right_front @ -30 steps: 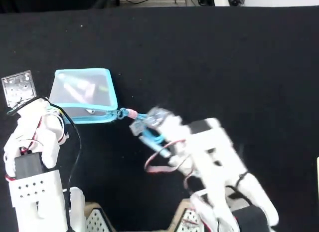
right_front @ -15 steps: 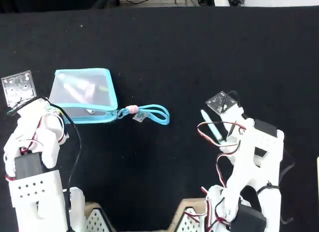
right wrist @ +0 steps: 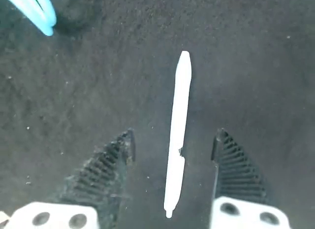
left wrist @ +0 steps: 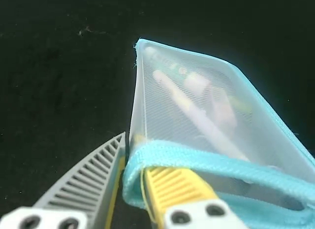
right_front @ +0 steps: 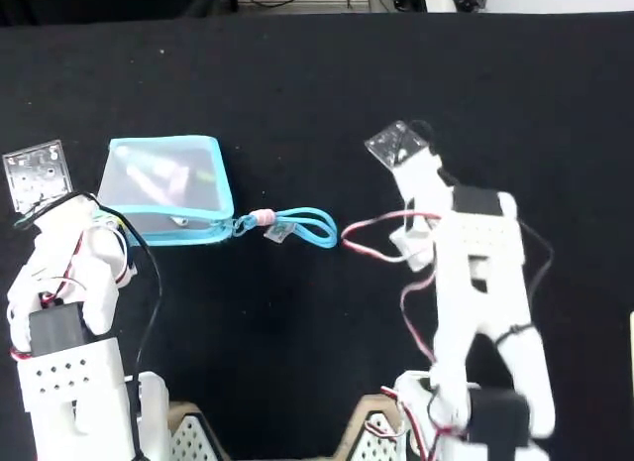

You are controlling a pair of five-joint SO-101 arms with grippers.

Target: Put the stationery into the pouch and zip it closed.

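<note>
Left gripper (left wrist: 134, 157): fingers are pinching the teal zipper edge at the near corner of the pouch (right_front: 168, 183), the edge sitting between one grey finger and one yellow one. Pouch: is lying on the black surface (right_front: 396, 84) and holding pens (left wrist: 197, 115) that are showing through its mesh, with its blue strap (right_front: 307, 228) trailing out from the zipper end. Right gripper (right wrist: 174, 135): is hovering well apart from the pouch, past the strap's free end, with fingers spread to either side of a white pen (right wrist: 179, 96) that is lying loose on the surface.
</note>
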